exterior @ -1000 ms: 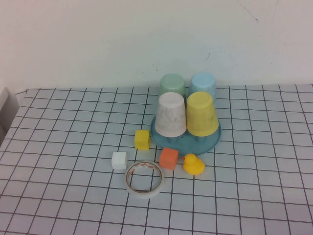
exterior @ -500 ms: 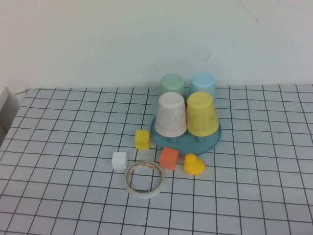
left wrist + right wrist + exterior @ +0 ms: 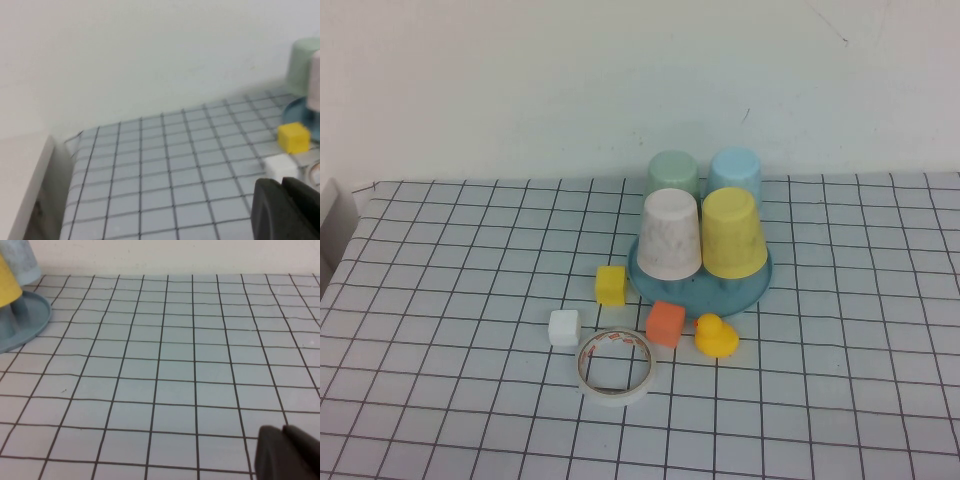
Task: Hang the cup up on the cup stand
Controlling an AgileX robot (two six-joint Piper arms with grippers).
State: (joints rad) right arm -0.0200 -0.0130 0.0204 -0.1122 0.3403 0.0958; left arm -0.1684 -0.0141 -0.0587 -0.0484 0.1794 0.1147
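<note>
The yellow cup sits upside down on the teal-blue cup stand, at its front right; its edge shows in the right wrist view above the stand's dish. Neither arm shows in the high view. My left gripper is shut and empty, low over the table left of the stand. My right gripper is shut and empty, low over the table right of the stand. The pegs are partly hidden under the cups.
A pinkish-white cup, a green cup and a light blue cup also sit on the stand. In front lie a yellow cube, a white cube, an orange cube, a yellow duck and a tape roll.
</note>
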